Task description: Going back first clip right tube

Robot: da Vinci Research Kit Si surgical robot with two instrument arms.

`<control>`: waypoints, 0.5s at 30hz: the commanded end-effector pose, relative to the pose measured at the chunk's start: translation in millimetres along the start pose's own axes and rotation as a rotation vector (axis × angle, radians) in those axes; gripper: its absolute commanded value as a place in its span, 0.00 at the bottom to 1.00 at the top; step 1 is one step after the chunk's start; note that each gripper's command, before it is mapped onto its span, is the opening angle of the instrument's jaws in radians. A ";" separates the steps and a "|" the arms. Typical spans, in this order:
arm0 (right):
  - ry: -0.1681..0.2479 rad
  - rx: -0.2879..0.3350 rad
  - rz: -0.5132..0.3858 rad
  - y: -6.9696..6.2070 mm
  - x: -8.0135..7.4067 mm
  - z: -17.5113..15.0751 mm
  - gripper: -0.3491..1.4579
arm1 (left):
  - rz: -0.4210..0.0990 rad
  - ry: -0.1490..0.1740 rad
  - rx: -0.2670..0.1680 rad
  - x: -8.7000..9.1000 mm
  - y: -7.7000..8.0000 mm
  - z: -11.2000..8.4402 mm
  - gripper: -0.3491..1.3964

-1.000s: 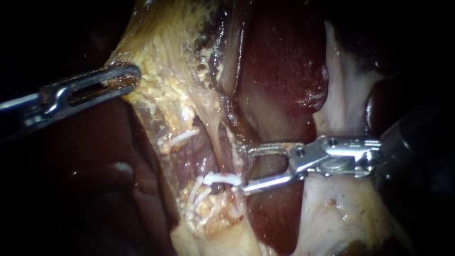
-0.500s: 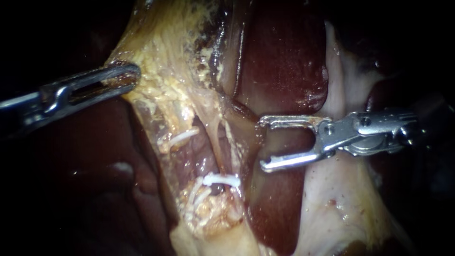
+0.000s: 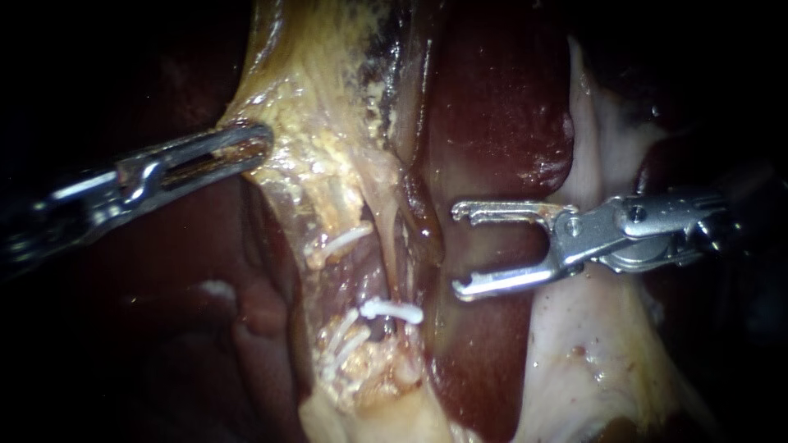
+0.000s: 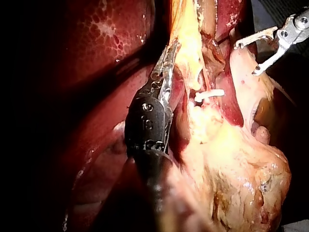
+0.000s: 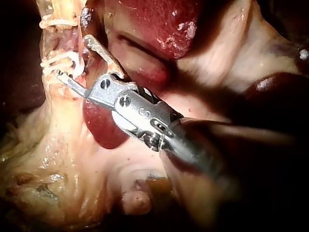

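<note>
A: Status, right instrument (image 3: 458, 248)?
B: Jaws spread wide, nothing between them. Parked over the dark liver (image 3: 492, 107), just beside the right tube (image 3: 394, 275), not touching it.
A: And the white clip (image 3: 392, 310)?
B: Seated across the right tube, below and left of the lower jaw tip, clear gap between. Upper clip (image 3: 336, 244) higher up, on the strand further left.
A: Status, left instrument (image 3: 254, 143)?
B: Clamped onto the edge of the yellowish tissue (image 3: 312, 107), well apart from both clips.
</note>
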 end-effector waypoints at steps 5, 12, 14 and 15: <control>0.000 0.002 -0.004 -0.2 0.4 -0.4 0.52 | -0.002 0.007 0.009 0.0 -0.7 1.9 0.00; 0.004 0.003 -0.018 -0.5 1.2 -0.6 0.52 | -0.003 0.007 0.010 0.0 -0.9 2.1 0.00; 0.010 0.003 -0.023 -0.5 1.3 -0.7 0.52 | -0.003 0.007 0.010 0.0 -0.9 2.1 0.00; 0.010 0.003 -0.023 -0.5 1.4 -0.7 0.52 | -0.003 0.007 0.010 0.0 -0.9 2.1 0.00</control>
